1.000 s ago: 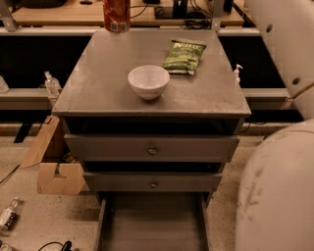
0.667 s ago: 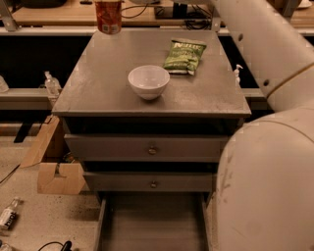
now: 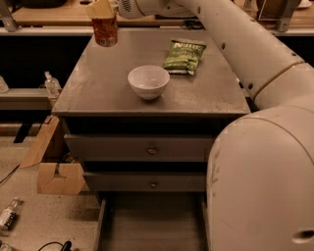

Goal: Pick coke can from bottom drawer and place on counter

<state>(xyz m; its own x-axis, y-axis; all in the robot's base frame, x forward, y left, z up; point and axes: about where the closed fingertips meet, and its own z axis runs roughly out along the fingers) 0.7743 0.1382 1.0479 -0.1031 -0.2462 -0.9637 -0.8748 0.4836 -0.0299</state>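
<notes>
From where I stand, the gripper point(image 3: 101, 12) is up at the far left corner of the counter point(image 3: 98, 86), its pale fingers clamped on the top of the coke can point(image 3: 105, 33), which hangs upright directly beneath them. The can sits over the rear left edge of the grey top. Its base hangs clearly above the surface. The bottom drawer point(image 3: 152, 223) stands pulled open below with a bare floor, so I judge the picking part is done and the placing is the step in hand. To do it well, the arm point(image 3: 245, 54) should bring the can a little inward from that corner so the whole base lands on the counter, not half over the edge. It should then lower the can straight down, keeping it upright, and let go only once the base sits flat. After that the fingers should part just enough to clear the can and lift straight up, so they do not tip it. The white bowl point(image 3: 148, 81) sits near the middle and the green chip bag point(image 3: 184, 56) lies to the right, both well apart from the can, so neither crowds the spot.
</notes>
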